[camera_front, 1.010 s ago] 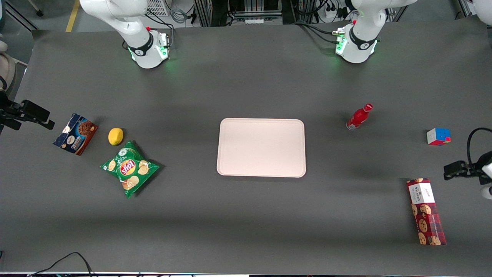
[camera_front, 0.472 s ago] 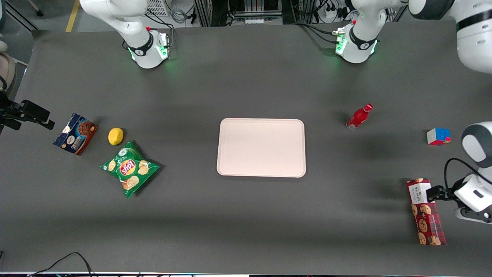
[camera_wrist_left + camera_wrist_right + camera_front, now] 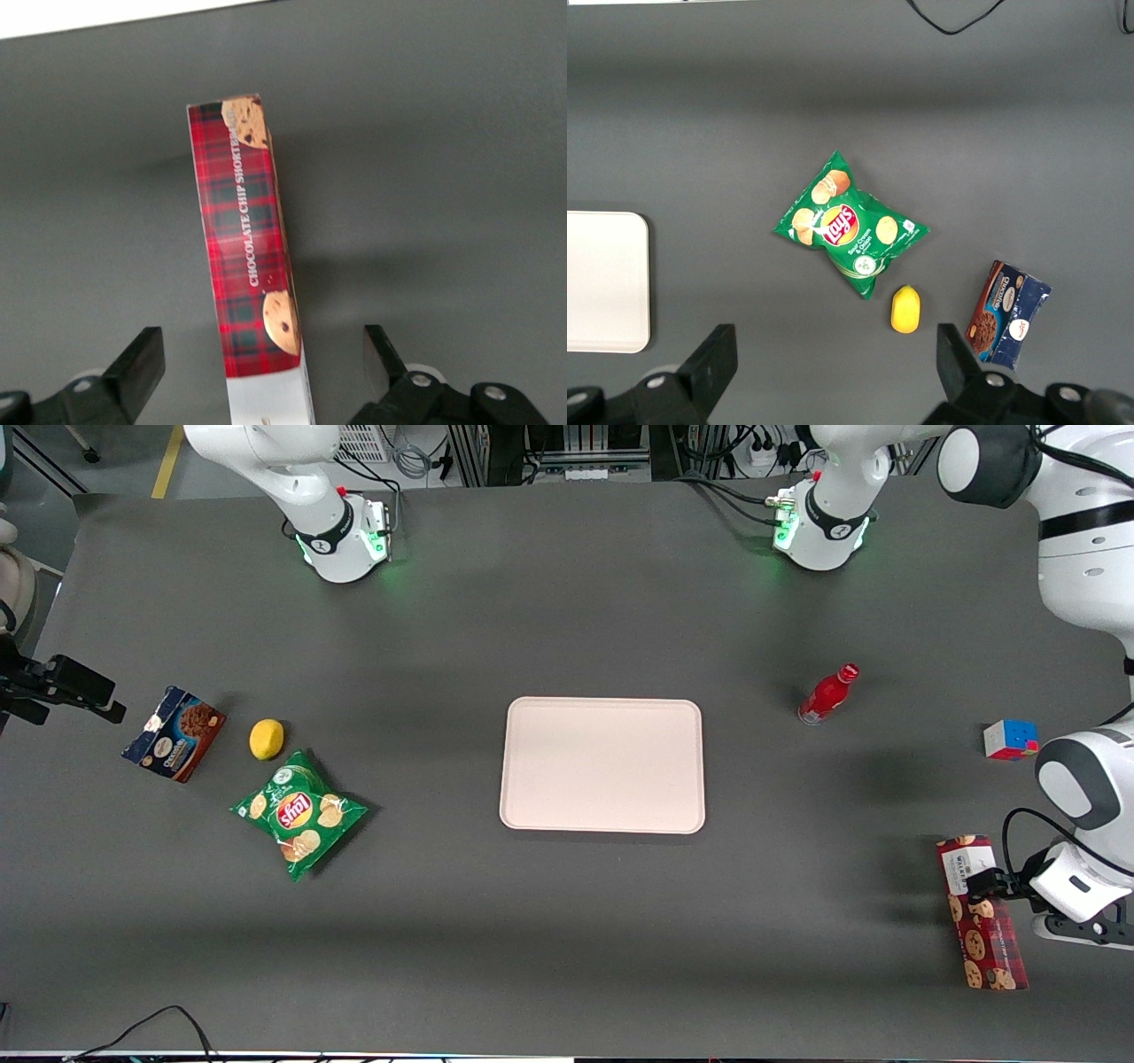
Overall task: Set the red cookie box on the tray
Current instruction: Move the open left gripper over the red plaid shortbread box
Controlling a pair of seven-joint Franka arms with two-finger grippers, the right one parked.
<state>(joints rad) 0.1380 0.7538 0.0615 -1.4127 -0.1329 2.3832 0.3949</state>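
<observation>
The red cookie box (image 3: 988,948) lies flat near the table's front edge at the working arm's end, its white label end pointing away from the front camera. The gripper (image 3: 985,884) hangs over that label end. In the left wrist view the box (image 3: 244,221) runs lengthwise between the two fingers of the gripper (image 3: 261,354). The fingers are wide open and stand apart from the box on both sides. The pale pink tray (image 3: 602,766) lies empty at the table's middle, well away from the box, and its corner shows in the right wrist view (image 3: 602,283).
A red bottle (image 3: 828,693) and a colour cube (image 3: 1010,740) stand farther from the front camera than the box. Toward the parked arm's end lie a green chips bag (image 3: 299,812), a lemon (image 3: 267,739) and a blue-and-brown cookie box (image 3: 174,733).
The gripper has come in from the table's edge toward the front camera and onto the red cookie box's label end. The box and all other objects have stayed still.
</observation>
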